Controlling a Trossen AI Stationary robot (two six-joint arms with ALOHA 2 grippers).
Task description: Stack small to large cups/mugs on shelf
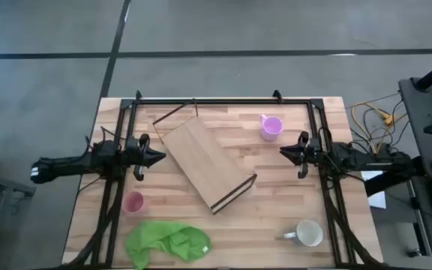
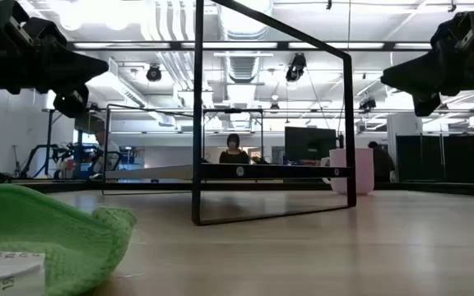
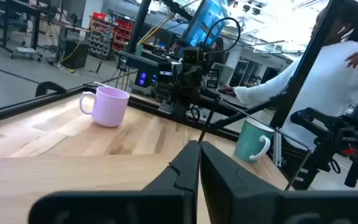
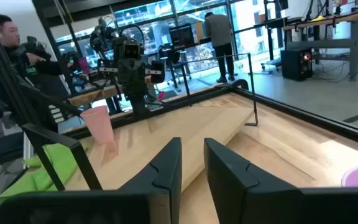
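The light-wood shelf board (image 1: 205, 161) lies flat and askew at the table's middle, its dark open edge (image 1: 235, 193) toward the near right. The light purple cup (image 1: 271, 127) stands upright at the far right; it also shows in the left wrist view (image 3: 107, 106). The pink-red cup (image 1: 133, 202) stands near left. The teal mug (image 1: 308, 233) stands near right. My left gripper (image 1: 158, 156) hovers shut at the board's left side. My right gripper (image 1: 282, 152) hovers to the board's right, its fingers a little apart. Both are empty.
A green cloth (image 1: 167, 241) lies bunched at the near edge, left of centre. A black metal frame (image 1: 201, 101) runs around the table's far and side edges. People show in the room beyond the table (image 3: 328, 74) (image 4: 5, 37).
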